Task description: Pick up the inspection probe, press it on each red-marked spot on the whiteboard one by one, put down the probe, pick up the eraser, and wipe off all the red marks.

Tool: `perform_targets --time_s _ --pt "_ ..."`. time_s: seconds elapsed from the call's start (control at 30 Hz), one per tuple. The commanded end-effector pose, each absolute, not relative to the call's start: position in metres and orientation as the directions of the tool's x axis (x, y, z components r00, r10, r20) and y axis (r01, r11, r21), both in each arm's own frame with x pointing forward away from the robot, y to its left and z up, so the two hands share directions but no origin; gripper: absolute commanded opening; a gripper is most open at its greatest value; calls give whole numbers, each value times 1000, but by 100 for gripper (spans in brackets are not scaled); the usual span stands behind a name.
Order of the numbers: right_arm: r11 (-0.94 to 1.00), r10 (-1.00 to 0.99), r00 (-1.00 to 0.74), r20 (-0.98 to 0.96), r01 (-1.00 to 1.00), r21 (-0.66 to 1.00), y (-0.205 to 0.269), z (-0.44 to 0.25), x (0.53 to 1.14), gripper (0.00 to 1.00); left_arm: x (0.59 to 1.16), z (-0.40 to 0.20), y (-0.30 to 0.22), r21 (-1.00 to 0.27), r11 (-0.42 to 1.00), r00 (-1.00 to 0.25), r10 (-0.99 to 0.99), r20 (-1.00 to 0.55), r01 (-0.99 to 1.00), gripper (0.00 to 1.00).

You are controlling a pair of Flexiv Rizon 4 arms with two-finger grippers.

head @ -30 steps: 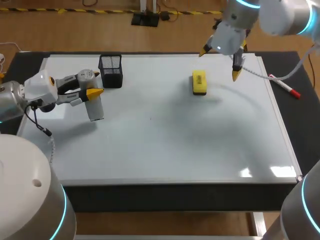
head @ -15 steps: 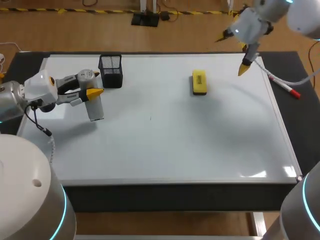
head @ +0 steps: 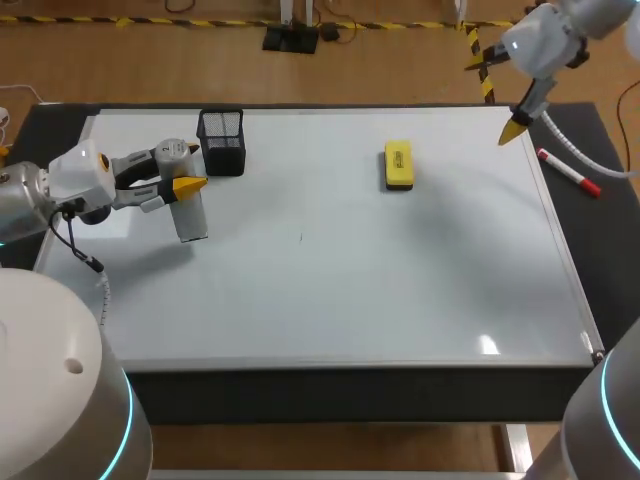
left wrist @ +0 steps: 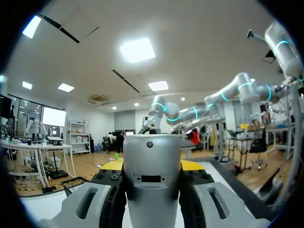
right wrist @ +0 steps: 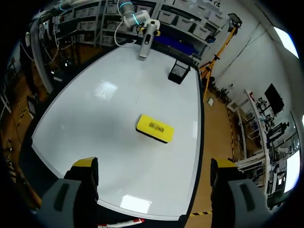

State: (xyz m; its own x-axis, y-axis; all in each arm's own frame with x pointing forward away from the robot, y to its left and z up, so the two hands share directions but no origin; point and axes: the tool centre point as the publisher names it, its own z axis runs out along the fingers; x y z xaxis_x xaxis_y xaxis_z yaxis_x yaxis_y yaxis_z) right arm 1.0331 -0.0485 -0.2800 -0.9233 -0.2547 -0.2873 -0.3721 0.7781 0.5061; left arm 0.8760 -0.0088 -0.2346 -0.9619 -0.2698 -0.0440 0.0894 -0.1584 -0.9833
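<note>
Our right pincer [right wrist: 154, 164] has swung away from the yellow eraser [head: 399, 165]. A second ago it hung just to the eraser's right. Now it is further right and further back, high over the far right corner of the whiteboard [head: 350, 290]. Its two yellow-tipped fingers stand wide apart with nothing between them.

The eraser lies flat on the whiteboard, touched by neither arm. Well to the eraser's left, our left pincer [head: 185, 186] is clamped on the inspection probe [head: 190, 215], a silver cylinder pointing down at the board. We cannot tell whether its lower end touches the surface. A black mesh pen holder [head: 222, 142] stands left of the eraser, just behind the probe. To the eraser's right, off the board on the dark worktop [head: 600, 230], lies a red marker [head: 568, 172].

We can see no red marks anywhere on the whiteboard, only one tiny dark speck in front of the eraser and to its left. From this we judge that the pressing and wiping are probably done and the eraser has been set back down. What seems to be left is putting down the probe, which is not yet released.
</note>
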Motion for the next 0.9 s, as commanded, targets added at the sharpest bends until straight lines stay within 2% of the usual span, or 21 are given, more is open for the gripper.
perform_targets --time_s 0.03,0.63,0.9 --pt "780 -253 -922 -292 -373 502 -50 -279 1030 100 876 -233 -8 -984 -156 -962 -269 -43 87 0" --pt "780 -253 -922 -292 -373 502 -50 -279 1030 100 876 -233 -8 -984 -156 -962 -269 -43 87 0" --pt "780 -253 -922 -292 -373 502 -50 -279 1030 100 896 -217 -10 -982 -158 -980 -182 -75 104 0"
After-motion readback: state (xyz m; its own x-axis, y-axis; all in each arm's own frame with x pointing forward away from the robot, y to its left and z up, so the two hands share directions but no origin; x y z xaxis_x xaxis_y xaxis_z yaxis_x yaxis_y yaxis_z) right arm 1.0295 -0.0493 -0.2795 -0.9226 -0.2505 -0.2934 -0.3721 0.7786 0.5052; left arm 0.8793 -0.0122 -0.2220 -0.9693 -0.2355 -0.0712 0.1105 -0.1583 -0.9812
